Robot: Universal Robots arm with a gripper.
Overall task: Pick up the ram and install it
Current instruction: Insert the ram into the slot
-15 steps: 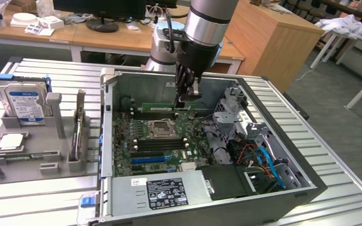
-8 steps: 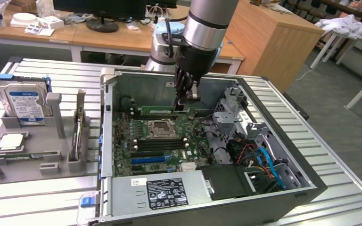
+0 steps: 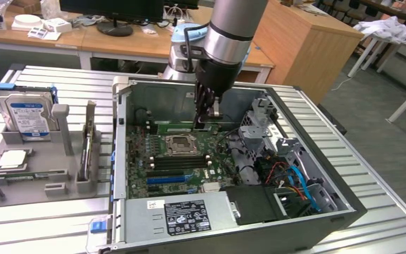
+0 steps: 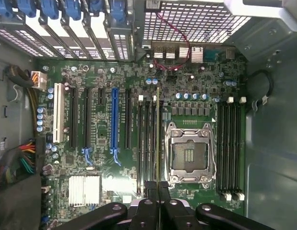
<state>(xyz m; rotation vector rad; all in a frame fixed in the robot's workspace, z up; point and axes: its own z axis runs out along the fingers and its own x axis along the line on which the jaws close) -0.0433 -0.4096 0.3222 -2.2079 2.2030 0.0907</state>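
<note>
While the jaws were closed tight on one end of the ram [image 4: 158,129], it stood on edge inside the computer case [image 3: 160,98], along the memory slots [image 4: 147,143] beside the processor socket [image 4: 191,153].

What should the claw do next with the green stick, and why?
Probably push gently straight down. The claw is shut on the ram, which stands on edge, lined up with the long slots next to the CPU socket. Whether it is fully seated can't be told, so a small downward press seems sensible.
</note>
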